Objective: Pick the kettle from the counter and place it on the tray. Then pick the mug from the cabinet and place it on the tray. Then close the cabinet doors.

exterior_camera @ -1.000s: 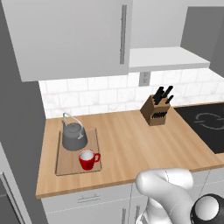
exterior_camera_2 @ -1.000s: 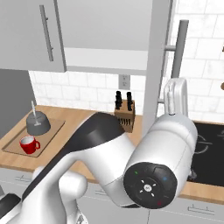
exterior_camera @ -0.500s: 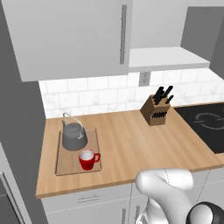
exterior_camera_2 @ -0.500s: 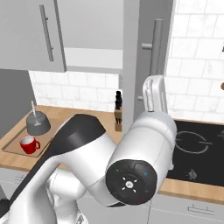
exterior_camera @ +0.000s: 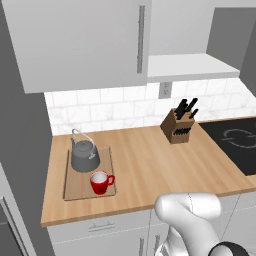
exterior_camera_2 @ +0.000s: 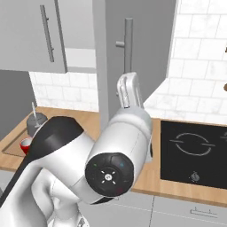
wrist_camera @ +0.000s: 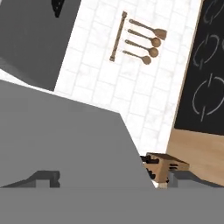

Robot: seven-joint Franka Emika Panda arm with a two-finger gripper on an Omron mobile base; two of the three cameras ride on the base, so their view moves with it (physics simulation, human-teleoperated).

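The dark grey kettle and the red mug both stand on the wooden tray, at the left of the counter. The cabinet's left door is shut. Its right door, with a long bar handle, stands partly swung in front of the cabinet's pale shelf. My white hand is raised against this door's lower part. In the hand view my gripper is open, with the grey door panel close in front of it and nothing held.
A wooden knife block stands at the back of the counter, next to the black cooktop. Wooden spoons hang on a wall rail over the white tiles. My own arm blocks much of the right base view.
The right door and its handle have swung leftward in the right base view, and my arm has moved along with them. The kettle, mug and tray have stayed still.
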